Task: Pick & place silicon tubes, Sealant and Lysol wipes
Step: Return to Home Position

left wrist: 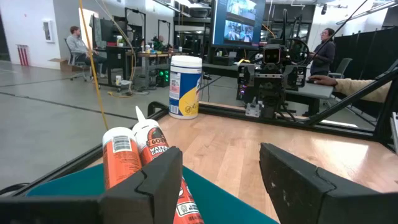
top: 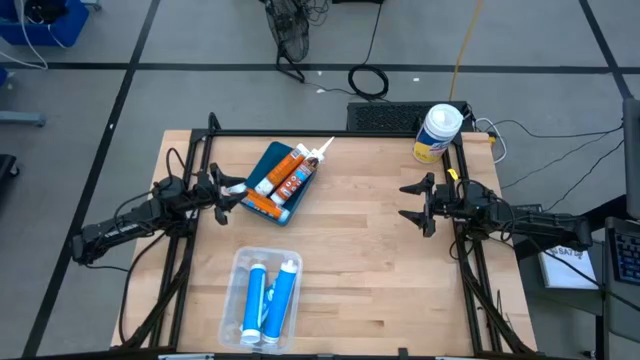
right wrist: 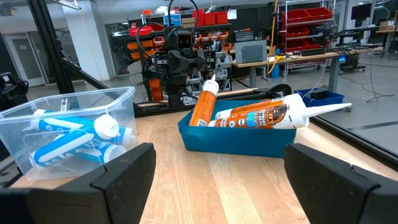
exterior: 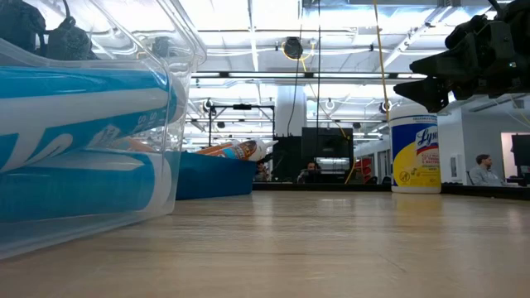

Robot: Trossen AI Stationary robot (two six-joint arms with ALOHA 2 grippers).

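Wood tabletop (top: 370, 260) carries the Lysol wipes (top: 438, 133) upright at its far right corner, near your right gripper (top: 408, 202), spread and empty like the left gripper (top: 228, 193); expect a fat, slick, fairly light canister, so clamp mid-label, below the domed lid (top: 443, 117).

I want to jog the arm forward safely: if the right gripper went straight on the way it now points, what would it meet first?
Most likely the blue bin with the orange tubes. It lies ahead of the right gripper, with nothing nearer in that line, though it might only catch the bin's near corner.
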